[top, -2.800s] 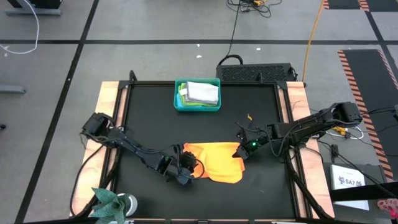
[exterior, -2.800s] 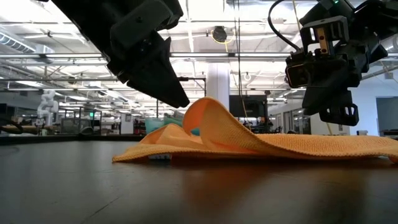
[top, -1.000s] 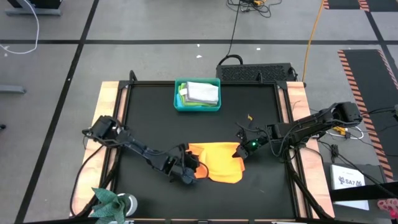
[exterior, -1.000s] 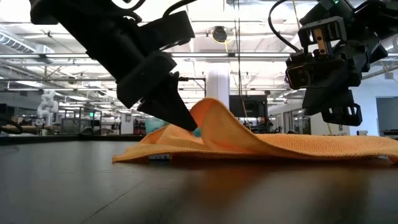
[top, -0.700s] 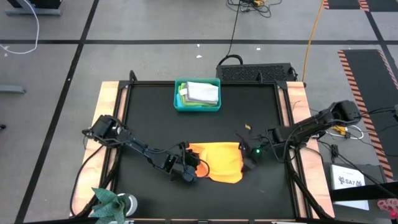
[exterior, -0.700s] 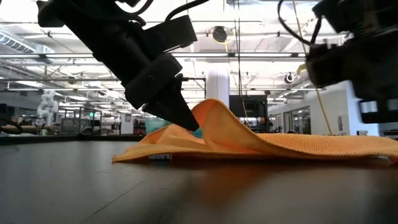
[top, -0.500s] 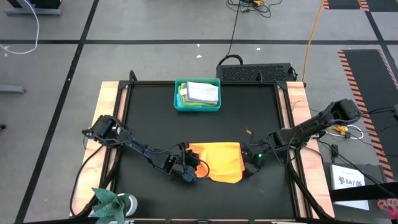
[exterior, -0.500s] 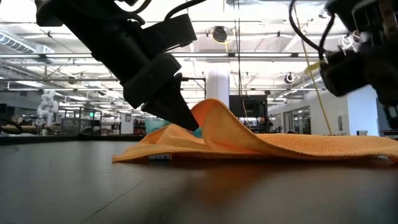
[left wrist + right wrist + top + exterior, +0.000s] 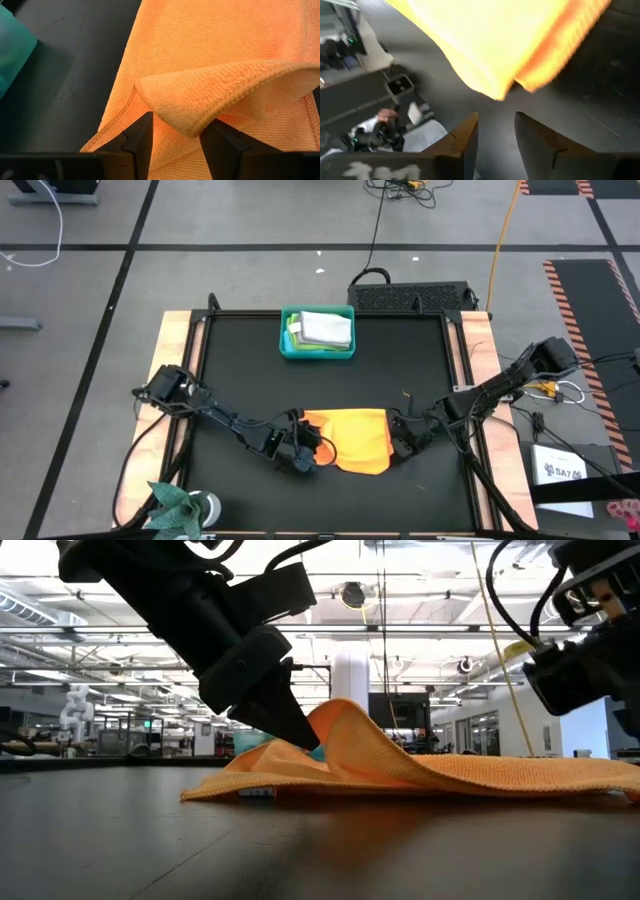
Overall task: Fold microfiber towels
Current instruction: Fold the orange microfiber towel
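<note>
Here my left gripper [image 9: 303, 458] sits low at the left edge of the soft orange-yellow microfiber towel [image 9: 352, 440], which lies partly folded on the black table top [image 9: 240, 370], toward its near side. In my left wrist view my two dark fingers [image 9: 137, 137] stand spread, with a doubled-over lip of the orange cloth hanging between them; I cannot tell whether either finger actually touches it. In the low view that lip rises as a hump [image 9: 345, 730] just beside my fingertips, while the rest of the towel lies flat across the table.

My right gripper [image 9: 403, 442] is just beside the towel's right edge. Its fingers [image 9: 465, 137] are parted with nothing between them, and a corner of the orange cloth shows close ahead of them.

Well apart, at the far side of the table, stands a rigid teal plastic bin [image 9: 290, 348] holding a folded light grey towel [image 9: 325, 328] on top, with a sliver of lime green towel [image 9: 293, 330] at its left.
</note>
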